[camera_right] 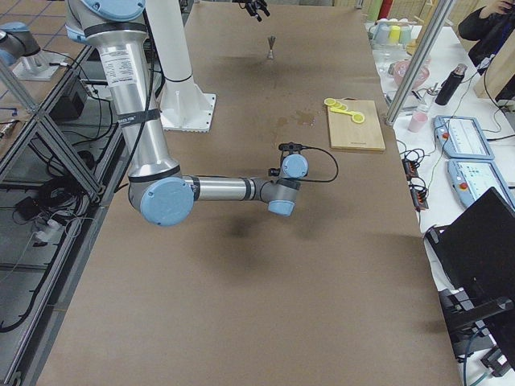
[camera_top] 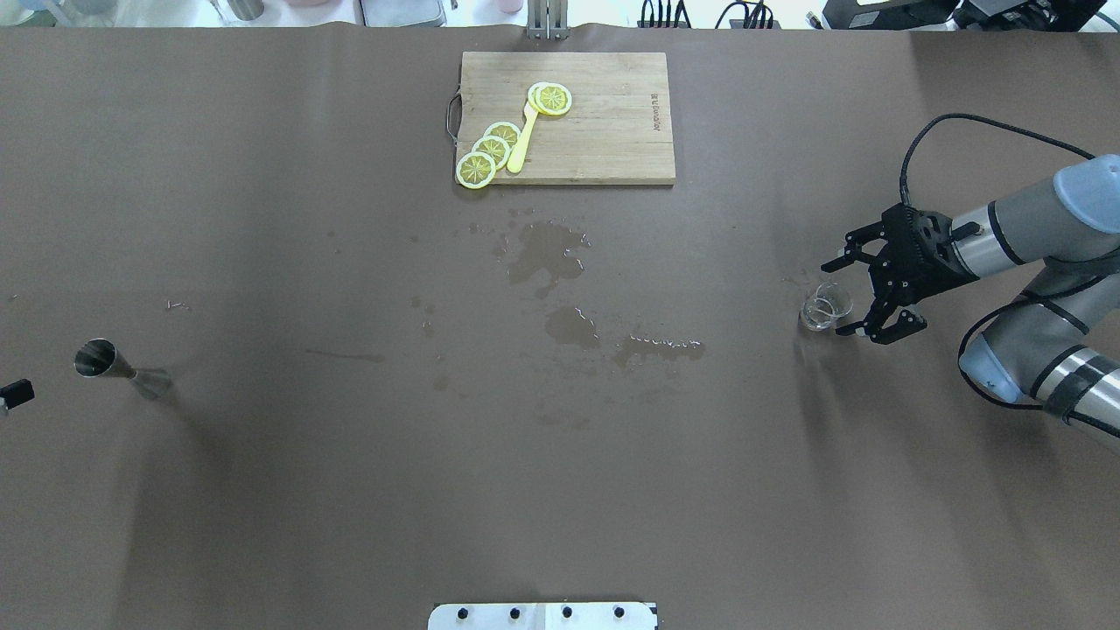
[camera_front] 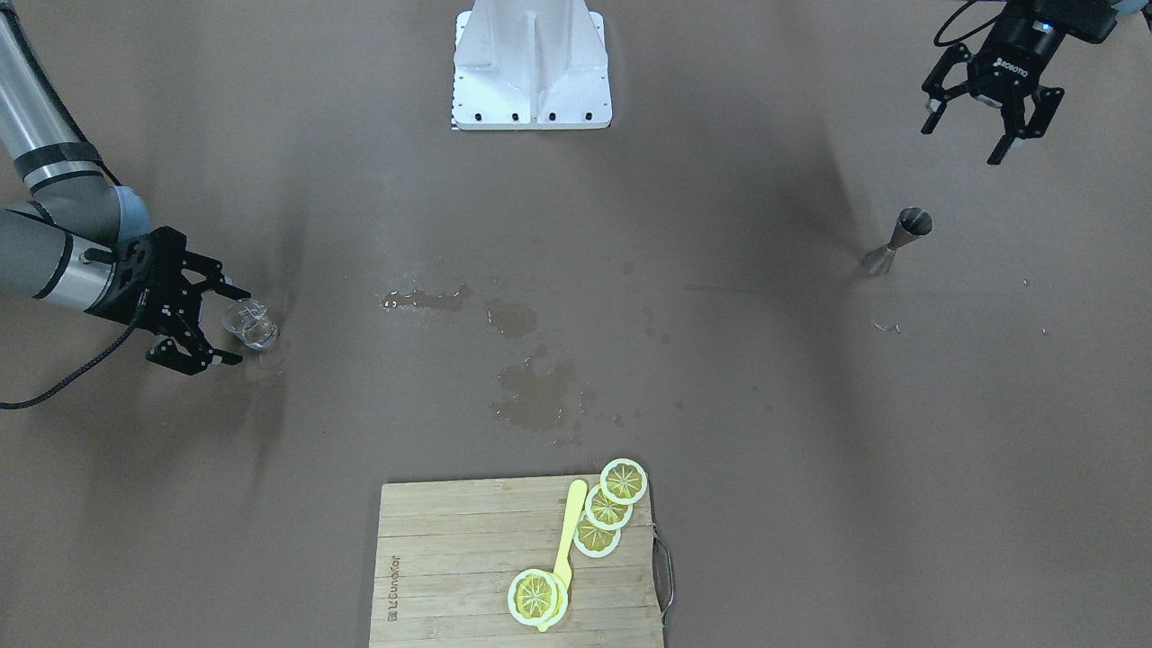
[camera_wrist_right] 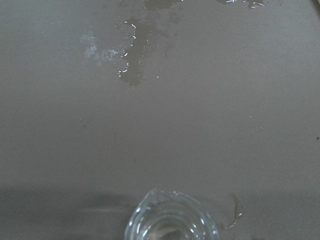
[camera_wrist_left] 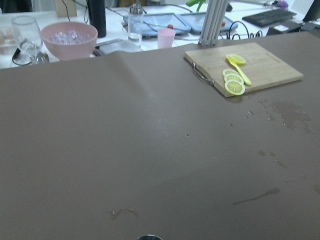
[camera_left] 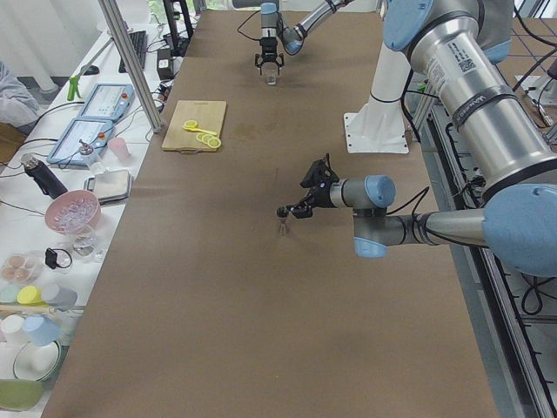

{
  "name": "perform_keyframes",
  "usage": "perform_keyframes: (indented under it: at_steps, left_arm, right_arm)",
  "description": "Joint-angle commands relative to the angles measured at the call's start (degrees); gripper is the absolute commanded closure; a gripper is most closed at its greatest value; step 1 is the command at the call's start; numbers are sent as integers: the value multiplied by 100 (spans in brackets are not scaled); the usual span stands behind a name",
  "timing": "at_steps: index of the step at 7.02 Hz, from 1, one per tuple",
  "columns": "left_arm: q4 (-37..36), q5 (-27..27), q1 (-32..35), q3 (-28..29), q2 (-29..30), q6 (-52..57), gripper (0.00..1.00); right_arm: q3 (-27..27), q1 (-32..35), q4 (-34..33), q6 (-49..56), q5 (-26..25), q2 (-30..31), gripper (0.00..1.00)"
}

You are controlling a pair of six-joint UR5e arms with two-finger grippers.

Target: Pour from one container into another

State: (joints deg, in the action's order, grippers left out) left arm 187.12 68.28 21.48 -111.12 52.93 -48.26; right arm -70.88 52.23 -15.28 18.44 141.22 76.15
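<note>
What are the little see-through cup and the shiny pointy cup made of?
Little cup: probably clear glass; the table shows through it and its rim glints. Pointy cup: metal, likely polished steel; silvery, opaque and shiny.

Diffuse overhead light, moderately bright. The brown worktop (camera_top: 350, 490) is evenly lit and carries broad, soft-edged shadows. Wet patches (camera_front: 533, 389) show small glints. The right wrist view is hazy, with the glass cup (camera_wrist_right: 171, 223) slightly blurred.
</note>
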Motion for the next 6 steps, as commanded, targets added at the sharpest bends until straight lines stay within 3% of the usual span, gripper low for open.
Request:
perform_keyframes:
  at_steps: [1,4,5,6]
  left_arm:
    - [419,-525,-512,116,-125,-25,1]
    - [1220,-1140,-1101,554,-213,-25,1]
    - [1500,-1194,-1233,852,-204,-8,1]
    - [1581,-1595,-1460,1107,-195,19,1]
  right_arm:
    - [4,-55,-10,2,-7,-4,7]
    - [13,-99,-53,11,2,-4,28]
    - [22,-91,-63,2,2,-4,40]
    - [22,-73,-71,-50,2,5,53]
